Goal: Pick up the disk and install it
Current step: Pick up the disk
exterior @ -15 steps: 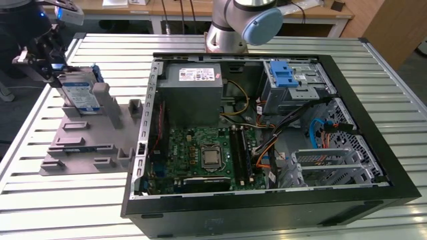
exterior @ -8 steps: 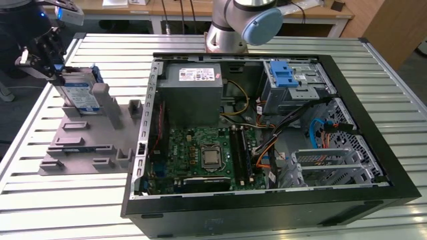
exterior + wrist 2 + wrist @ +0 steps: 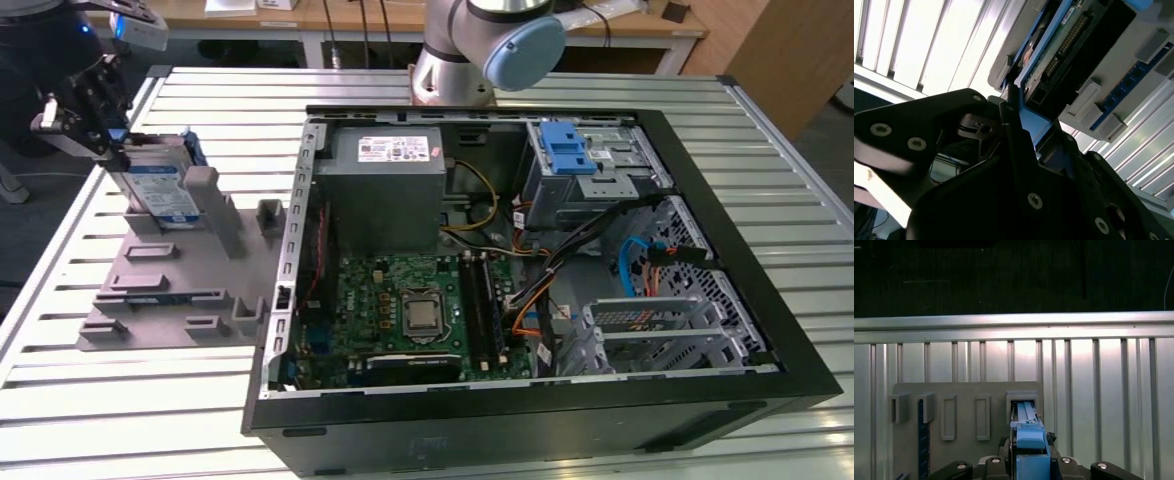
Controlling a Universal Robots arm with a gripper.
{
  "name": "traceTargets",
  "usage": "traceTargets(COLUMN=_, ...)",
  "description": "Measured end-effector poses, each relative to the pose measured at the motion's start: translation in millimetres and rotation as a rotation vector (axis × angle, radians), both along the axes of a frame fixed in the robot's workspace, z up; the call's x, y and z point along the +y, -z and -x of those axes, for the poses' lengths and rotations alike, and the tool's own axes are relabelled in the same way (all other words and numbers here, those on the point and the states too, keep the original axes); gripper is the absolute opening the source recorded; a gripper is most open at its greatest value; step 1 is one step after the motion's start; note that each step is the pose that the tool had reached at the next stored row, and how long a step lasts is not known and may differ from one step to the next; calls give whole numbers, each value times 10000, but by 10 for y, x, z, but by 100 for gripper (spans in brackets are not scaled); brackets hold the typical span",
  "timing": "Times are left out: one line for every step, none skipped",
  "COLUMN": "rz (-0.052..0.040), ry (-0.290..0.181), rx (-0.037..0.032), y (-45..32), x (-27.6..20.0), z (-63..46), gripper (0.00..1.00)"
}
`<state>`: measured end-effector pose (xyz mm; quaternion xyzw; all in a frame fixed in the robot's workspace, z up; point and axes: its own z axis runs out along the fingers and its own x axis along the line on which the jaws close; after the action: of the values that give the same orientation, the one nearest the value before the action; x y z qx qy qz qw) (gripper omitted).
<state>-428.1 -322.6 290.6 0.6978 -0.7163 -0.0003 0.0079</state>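
The disk (image 3: 160, 186), silver with a blue-and-white label and a blue carrier frame, stands on edge in a slot at the far end of the grey holder plate (image 3: 174, 290), at the exterior view's left. My gripper (image 3: 118, 150) is at its upper edge, shut on the blue frame. In the first wrist view the disk (image 3: 1028, 432) shows edge-on between the two sides of the gripper (image 3: 1029, 460), its lower end in the holder's slot (image 3: 1023, 399). The second wrist view shows the disk's circuit-board side (image 3: 1069, 35) and one black finger (image 3: 1010, 117) against the blue frame.
The open black computer case (image 3: 701, 190) lies to the exterior view's right of the holder, with a grey power supply box (image 3: 387, 190), a motherboard (image 3: 414, 310) and a drive cage with a blue latch (image 3: 567, 150). The arm's base (image 3: 447, 70) stands behind the case. Everything rests on a slatted metal table (image 3: 80, 400).
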Motion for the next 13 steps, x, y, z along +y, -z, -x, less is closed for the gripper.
traceTargets(rz=-1, ry=-24, rx=0, y=0, x=-1, z=0, gripper=38)
traceTargets(rz=-1, ry=-31, rx=0, y=0, x=-1, z=0, gripper=38)
traceTargets(rz=-1, ry=-33, rx=0, y=0, x=-1, z=0, gripper=38)
traceTargets(rz=-1, ry=-36, rx=0, y=0, x=-2, z=0, gripper=44)
traceTargets(rz=-2, ry=-38, rx=1, y=0, x=-2, z=0, gripper=44)
traceTargets(rz=-2, ry=-39, rx=-1, y=-1, x=-2, z=0, gripper=44)
traceTargets(rz=-3, ry=-39, rx=0, y=-1, x=-2, z=0, gripper=44)
traceTargets(rz=-3, ry=-39, rx=-1, y=-1, x=-2, z=0, gripper=44)
traceTargets(rz=-3, ry=-39, rx=-2, y=-1, x=-2, z=0, gripper=44)
traceTargets(rz=-3, ry=-39, rx=-1, y=-1, x=-2, z=0, gripper=44)
traceTargets(rz=-2, ry=-39, rx=0, y=-1, x=-2, z=0, gripper=44)
traceTargets(rz=-2, ry=-39, rx=0, y=-2, x=-2, z=0, gripper=43)
traceTargets(rz=-3, ry=-39, rx=0, y=-2, x=-2, z=0, gripper=36)
